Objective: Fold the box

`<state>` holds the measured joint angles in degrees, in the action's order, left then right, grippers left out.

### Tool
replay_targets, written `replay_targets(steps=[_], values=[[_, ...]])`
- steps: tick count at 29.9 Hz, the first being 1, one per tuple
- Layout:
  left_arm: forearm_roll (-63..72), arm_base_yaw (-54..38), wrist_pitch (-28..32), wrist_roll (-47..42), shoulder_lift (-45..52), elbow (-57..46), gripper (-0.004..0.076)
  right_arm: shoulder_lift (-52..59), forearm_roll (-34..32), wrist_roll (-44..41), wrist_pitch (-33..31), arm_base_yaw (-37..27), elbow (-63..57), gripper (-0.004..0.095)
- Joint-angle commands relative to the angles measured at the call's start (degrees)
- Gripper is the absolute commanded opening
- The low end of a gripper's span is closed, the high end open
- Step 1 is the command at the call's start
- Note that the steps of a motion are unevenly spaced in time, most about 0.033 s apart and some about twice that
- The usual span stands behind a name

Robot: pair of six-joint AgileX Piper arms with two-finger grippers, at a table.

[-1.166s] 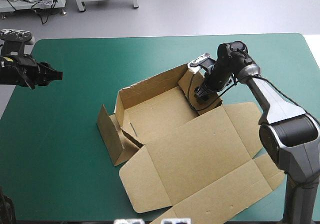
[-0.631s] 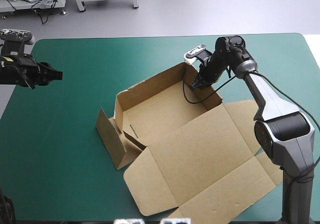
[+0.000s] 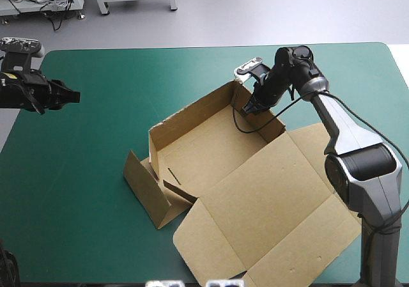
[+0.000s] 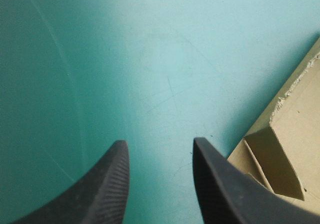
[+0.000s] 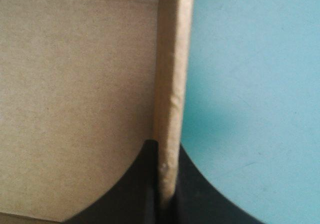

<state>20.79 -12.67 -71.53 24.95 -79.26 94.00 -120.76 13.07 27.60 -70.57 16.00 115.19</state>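
The right gripper (image 5: 163, 156) is clenched on the box (image 3: 255, 197): its black fingers (image 5: 125, 189) are pressed together over the upper edge of the right side wall (image 5: 172, 74), one finger inside the tray and one outside it. In the high view this grasp (image 3: 250, 107) is seen near the wall's middle, away from the corner where the far wall (image 3: 192, 110) is met. The tray is stood open near the middle of the teal-green cover (image 3: 83, 223), with the far wall and right side wall raised. The left flap (image 3: 148, 191) is tipped outward, away from the tray floor. The lid (image 3: 275, 210) is laid flat on the near side of the tray, and its near corner is carried close to the table's near edge; whether that edge is overhung cannot be judged from this angle. Bare cover is left beyond the box on its far side, on its left side, and in a narrower band to its right. The left gripper (image 3: 69, 96) is held well apart from the box, toward the table's left edge, with its fingers (image 4: 112, 184) released and spread over bare cover; a corner of the box (image 4: 295, 149) is seen ahead of it and to one side.
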Motion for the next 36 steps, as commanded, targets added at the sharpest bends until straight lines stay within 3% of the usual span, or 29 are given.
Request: replay_targets(steps=[1,7,9,14,16,21,27,29,31,34,35,36], values=[[2.2,0.1,-2.2,0.2,1.5,1.4,0.0296,3.3,-0.5,1.5,-1.3,0.0,1.3,-0.0018],[2.2,0.1,-2.2,0.2,1.5,1.4,0.0296,3.2,-0.5,2.5,-1.3,0.0,1.3,0.0031],[2.2,0.1,-2.2,0.2,1.5,1.4,0.0296,3.2,-0.6,1.8,-1.3,0.0,1.3,0.0150],[2.2,0.1,-2.2,0.2,1.5,1.4,0.0296,3.2,-0.8,0.4,-1.3,0.0,1.3,0.0612],[2.2,0.1,-2.2,0.2,1.5,1.4,0.0296,3.2,-0.7,0.0,-1.3,0.0,1.3,0.0693],[2.3,0.1,-2.2,0.2,1.5,1.4,0.0296,1.9,-0.3,-0.5,-1.3,0.0,1.3,0.0663],[2.3,0.1,-2.3,0.2,1.5,1.4,0.0296,-0.3,0.6,-1.9,-1.3,0.0,1.3,0.0559],[2.3,0.1,-2.3,0.2,1.5,1.4,0.0296,-0.4,0.6,-2.1,-1.3,0.0,1.3,0.0483],[2.3,0.1,-2.3,0.2,1.5,1.4,0.0296,-0.4,0.6,-2.1,-1.3,0.0,1.3,0.0335],[2.3,0.1,-2.2,0.2,1.5,1.4,0.0296,-0.4,0.5,-2.1,-1.3,0.0,1.3,0.0038],[2.3,0.1,-2.2,0.2,1.5,1.4,0.0296,-0.4,0.4,-2.0,-1.3,0.0,1.3,-0.0020],[2.3,0.1,-2.2,0.2,1.5,1.4,0.0296,-0.4,0.7,-2.0,-1.3,0.0,1.3,-0.0015]])
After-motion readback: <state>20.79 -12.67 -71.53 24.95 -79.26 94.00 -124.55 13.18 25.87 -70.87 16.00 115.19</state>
